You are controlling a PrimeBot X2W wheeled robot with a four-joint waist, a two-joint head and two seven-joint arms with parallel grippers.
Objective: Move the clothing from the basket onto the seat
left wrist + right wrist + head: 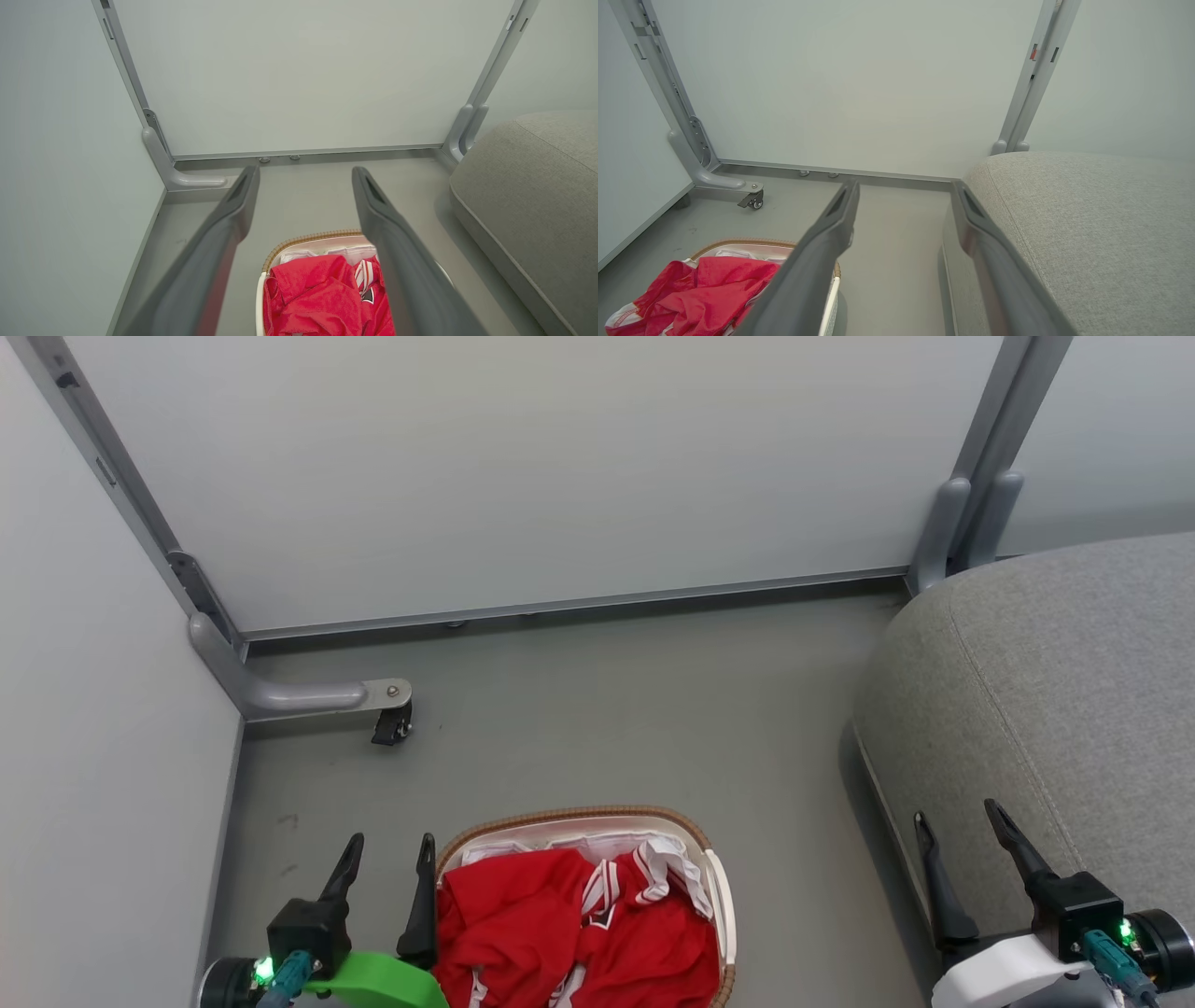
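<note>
The left hand (392, 842) stood with its fingers spread to their full width and nothing held between them. The right hand (955, 814) was in the same condition, wide apart and empty. The clothing (560, 924), a rumpled red heap with white striped trim, lay wholly inside the basket (579, 814), just beside the left hand on its inner side and lower than its fingertips. The nearer finger appeared to overlap the basket's rim from above; whether it touched could not be told. The seat (1055, 691) lay under and beyond the right hand, well apart from the left hand across a strip of bare floor (653, 709). No item had yet been transferred. Hazards noted, in my judgement, were as follows. The white liner (597, 845) showed directly behind the red fabric, so a deep pinch could gather liner with garment and drag the light basket up or over. The heap seemed to hold more than one piece tangled together, and a grip on one fold might lift a second part-way and shed it on the floor in the crossing. A trailing sleeve could snag the woven rim. The right hand, parked over the seat's near edge, stood in the path of a left-hand delivery, and the two arms could foul unless one gave way.
</note>
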